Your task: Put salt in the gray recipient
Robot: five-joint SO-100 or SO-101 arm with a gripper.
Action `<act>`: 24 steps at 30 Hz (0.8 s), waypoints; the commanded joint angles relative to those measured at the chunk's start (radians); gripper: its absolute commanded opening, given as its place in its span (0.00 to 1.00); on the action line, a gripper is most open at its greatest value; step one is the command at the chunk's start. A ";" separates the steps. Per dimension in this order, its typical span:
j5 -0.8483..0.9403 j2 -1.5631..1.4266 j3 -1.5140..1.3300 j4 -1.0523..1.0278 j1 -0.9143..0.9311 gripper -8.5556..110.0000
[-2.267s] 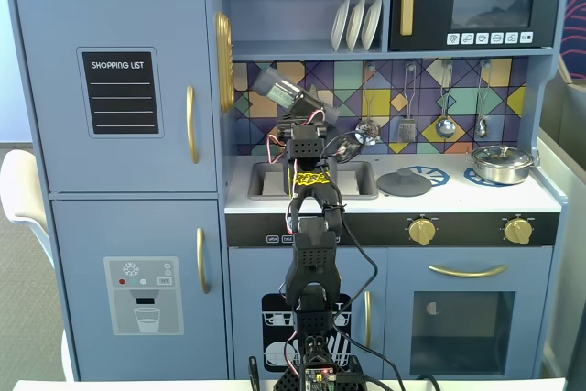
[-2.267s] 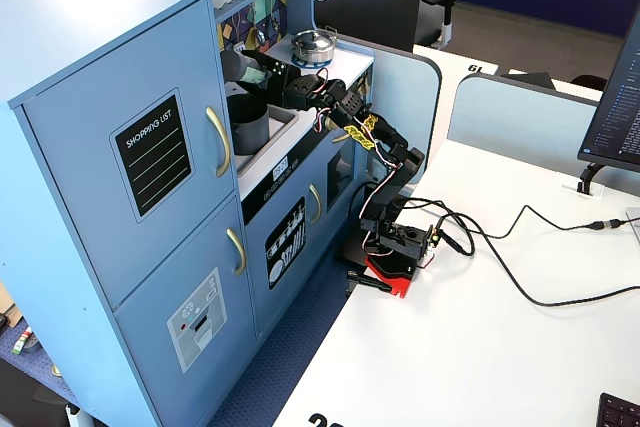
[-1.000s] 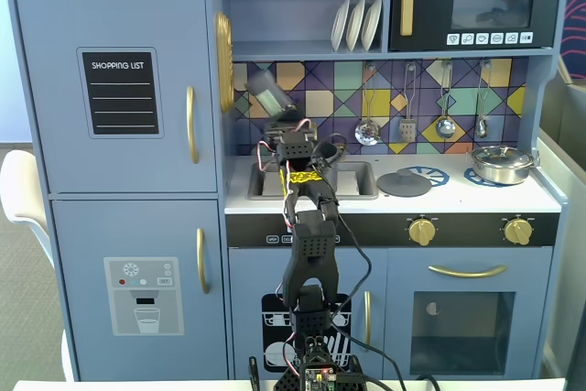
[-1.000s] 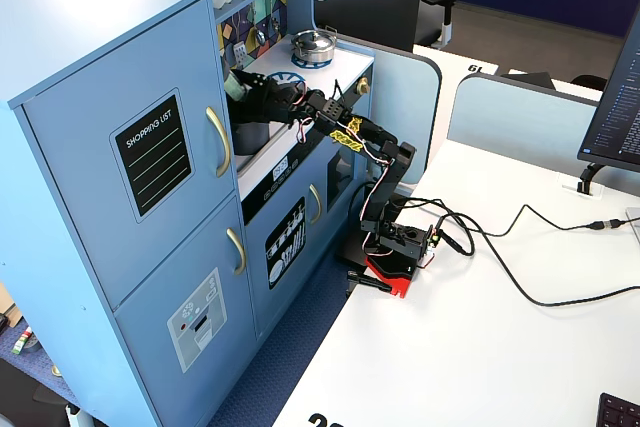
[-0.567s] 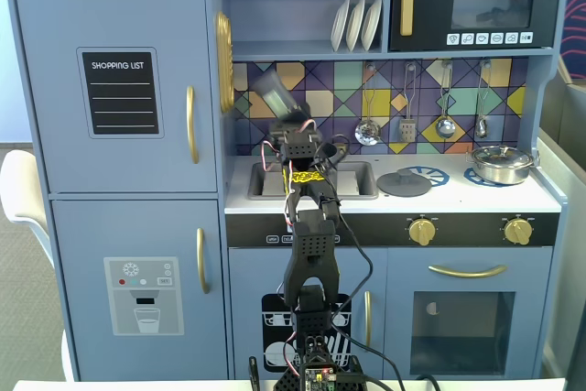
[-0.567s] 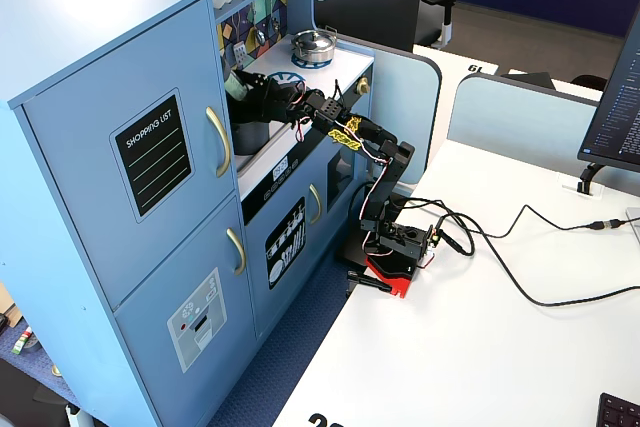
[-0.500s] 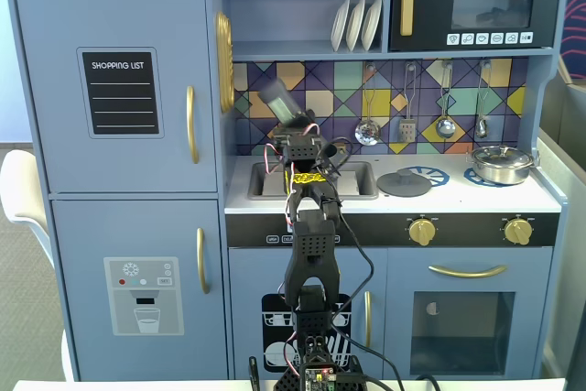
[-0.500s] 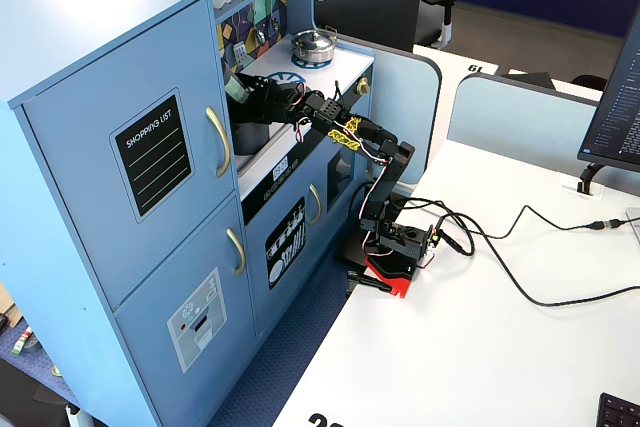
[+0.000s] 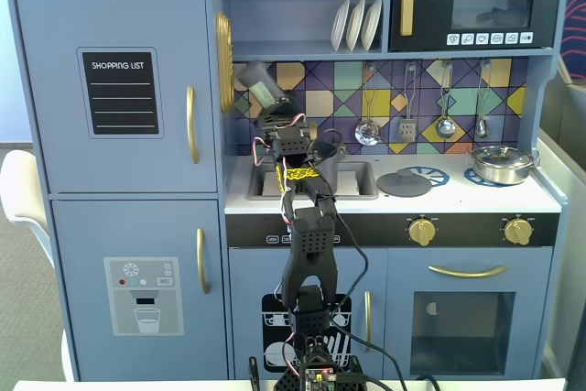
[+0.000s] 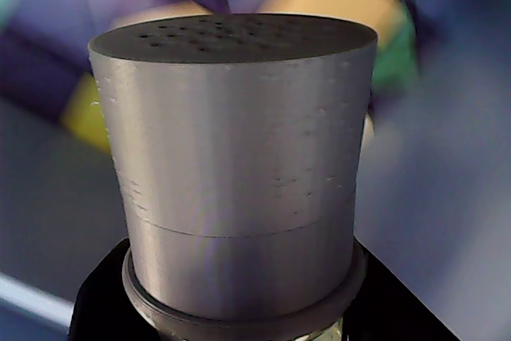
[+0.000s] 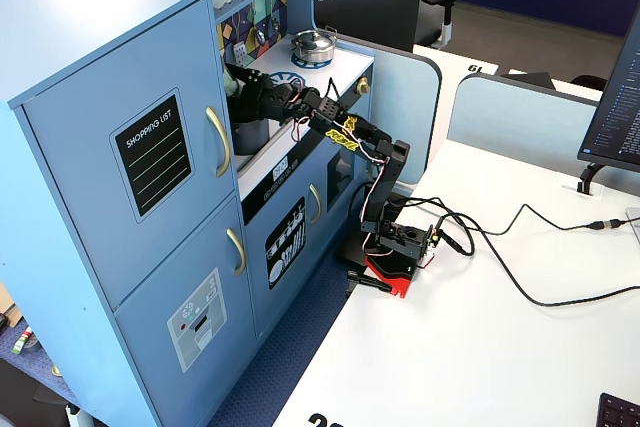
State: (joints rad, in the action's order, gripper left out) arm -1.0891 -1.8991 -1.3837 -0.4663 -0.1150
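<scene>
In a fixed view facing the toy kitchen, the arm is reaching up from the near edge toward the sink [image 9: 343,191] on the counter. The gripper [image 9: 277,118] is closed around the lower part of the salt [image 9: 260,89], holding it well above the sink and in front of the colourful tiled backsplash [image 9: 412,89]. The shaker is leaning up and to the left, its dark top pointing toward the upper left. The gray recipient is hidden behind the arm here, so its place in this view cannot be told. To the right, a flat lid [image 9: 405,182] is lying on the counter and a shiny pan [image 9: 500,163] is sitting at the far right.

In the wrist view, the salt [image 10: 239,165] is filling the picture, the holes in its perforated top visible at the upper end and the black jaws hugging its base on both sides. The background is blurred.

In a fixed view from the side, the gripper [image 11: 252,88] is holding the shaker close beside the tall cabinet [image 11: 110,147], and the gray recipient [image 11: 250,133] is standing just below it, at the sink. Only 1 small pale-green patch of the salt [image 11: 231,87] is showing there.

The step in hand looks like the carry or shake above the pot. The next move probably calls for tipping the shaker's top down over the pot's opening, or lowering it in, while keeping clear of the cabinet wall.
</scene>
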 commanded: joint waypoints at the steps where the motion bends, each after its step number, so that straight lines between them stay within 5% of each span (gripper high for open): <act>1: 0.023 -0.029 0.049 0.020 0.006 0.07; 12: 0.038 -0.167 -0.204 0.035 0.103 0.07; 24: 0.103 0.026 0.149 0.029 0.018 0.07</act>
State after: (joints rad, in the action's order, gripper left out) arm -1.0492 -1.8699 -1.3760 -0.4556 -0.0859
